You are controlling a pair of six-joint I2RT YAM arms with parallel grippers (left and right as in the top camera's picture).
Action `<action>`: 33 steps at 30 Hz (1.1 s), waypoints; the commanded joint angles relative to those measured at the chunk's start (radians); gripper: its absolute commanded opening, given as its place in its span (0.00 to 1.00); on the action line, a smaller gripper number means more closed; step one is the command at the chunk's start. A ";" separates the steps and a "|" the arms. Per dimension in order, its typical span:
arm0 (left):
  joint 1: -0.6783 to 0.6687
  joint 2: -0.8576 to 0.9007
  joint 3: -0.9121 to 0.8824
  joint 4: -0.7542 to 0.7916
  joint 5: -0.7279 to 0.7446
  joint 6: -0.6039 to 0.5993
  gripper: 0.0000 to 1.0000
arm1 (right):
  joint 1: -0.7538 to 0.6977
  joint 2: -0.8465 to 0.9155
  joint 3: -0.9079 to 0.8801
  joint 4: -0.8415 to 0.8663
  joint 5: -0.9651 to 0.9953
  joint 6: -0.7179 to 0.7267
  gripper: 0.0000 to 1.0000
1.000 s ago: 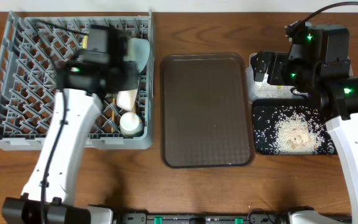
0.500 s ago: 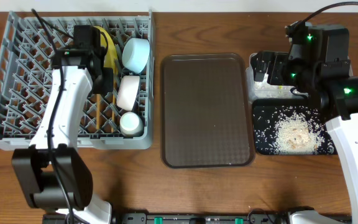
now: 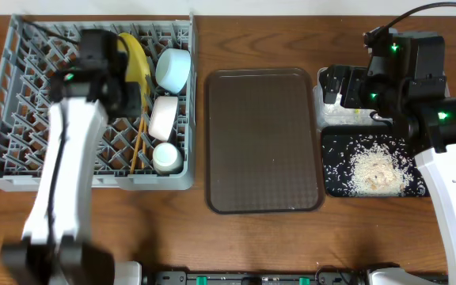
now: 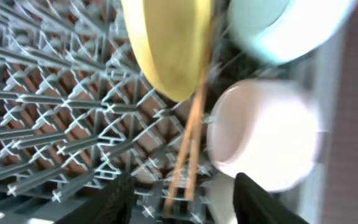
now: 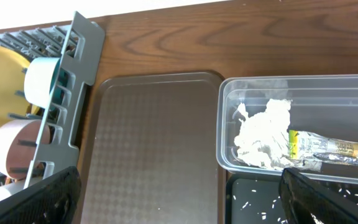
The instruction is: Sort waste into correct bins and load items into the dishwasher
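The grey dishwasher rack (image 3: 6, 119) holds a yellow plate (image 3: 137, 55) on edge, a light blue bowl (image 3: 172, 69), a white bowl (image 3: 162, 115), a small white cup (image 3: 166, 156) and two wooden chopsticks (image 3: 138, 142). My left gripper (image 4: 185, 205) hovers over the rack with its jaws apart. The chopsticks (image 4: 188, 149) lie loose on the pegs beneath it, beside the white bowl (image 4: 266, 137). My right gripper (image 5: 179, 205) stands wide open and empty. A clear bin (image 5: 328, 84) contains white tissue (image 5: 260, 137) and a green-and-yellow wrapper (image 5: 328, 149). Rice (image 3: 374, 170) lies in the black tray (image 3: 331, 158).
A large dark brown serving tray (image 3: 264, 142) lies between the rack and the two bins, to the left of my right gripper (image 3: 339, 83). The rack's grey side wall (image 5: 73, 99) stands along the tray's left edge. Bare wooden table runs along the front.
My left gripper has opened and let go of the chopsticks, which now lie tilted in the rack. The left arm has swung over the rack. The right arm has not moved.
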 commanded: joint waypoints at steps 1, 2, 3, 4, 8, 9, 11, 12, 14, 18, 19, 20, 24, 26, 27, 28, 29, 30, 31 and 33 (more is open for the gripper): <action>0.003 -0.191 0.048 -0.023 0.121 -0.158 0.69 | -0.006 0.001 0.003 -0.002 0.005 0.009 0.99; 0.003 -0.240 0.047 -0.024 0.124 -0.166 0.80 | -0.006 0.001 0.003 -0.002 0.005 0.009 0.99; 0.003 -0.270 0.047 -0.025 0.124 -0.166 0.81 | -0.006 0.001 0.003 -0.002 0.005 0.009 0.99; 0.003 -0.295 0.047 -0.028 0.124 -0.165 0.82 | -0.006 0.001 0.003 -0.002 0.005 0.009 0.99; 0.003 -0.378 0.047 -0.030 0.124 -0.165 0.84 | -0.006 0.001 0.003 -0.002 0.005 0.009 0.99; 0.003 -0.392 0.047 -0.030 0.124 -0.165 0.84 | -0.006 0.001 0.003 -0.001 0.005 0.009 0.99; 0.003 -0.417 0.047 -0.035 0.124 -0.165 0.85 | -0.006 0.001 0.003 -0.002 0.005 0.009 0.99; 0.003 -0.426 0.047 -0.037 0.124 -0.165 0.86 | -0.006 0.001 0.003 -0.002 0.005 0.009 0.99; 0.003 -0.438 0.047 -0.040 0.124 -0.165 0.86 | -0.006 0.001 0.003 -0.002 0.005 0.009 0.99; 0.003 -0.443 0.047 -0.043 0.124 -0.165 0.87 | -0.006 0.001 0.003 -0.002 0.005 0.009 0.99; 0.003 -0.443 0.047 -0.043 0.124 -0.165 0.87 | -0.006 0.001 0.003 -0.002 0.005 0.009 0.99; 0.003 -0.441 0.047 -0.043 0.124 -0.165 0.88 | -0.006 0.001 0.003 -0.002 0.005 0.009 0.99; 0.003 -0.433 0.047 -0.043 0.124 -0.165 0.89 | -0.006 0.001 0.003 -0.006 0.005 0.009 0.99; 0.003 -0.432 0.047 -0.043 0.124 -0.165 0.93 | -0.006 0.001 0.003 -0.014 0.005 0.009 0.99; 0.003 -0.432 0.047 -0.043 0.124 -0.165 0.93 | -0.006 0.001 0.003 -0.016 0.005 0.009 0.99; 0.003 -0.432 0.047 -0.043 0.124 -0.165 0.93 | -0.006 0.001 0.003 -0.016 0.005 0.009 0.99; 0.003 -0.432 0.047 -0.043 0.124 -0.165 0.93 | -0.006 0.001 0.003 -0.015 0.006 0.009 0.99; 0.003 -0.432 0.047 -0.043 0.124 -0.165 0.93 | -0.007 0.001 0.003 -0.013 0.014 0.003 0.99; 0.003 -0.432 0.047 -0.043 0.124 -0.165 0.93 | -0.007 0.001 0.002 -0.006 0.029 -0.005 0.99; 0.003 -0.432 0.047 -0.043 0.124 -0.165 0.93 | -0.006 0.003 -0.016 0.031 0.050 -0.053 0.99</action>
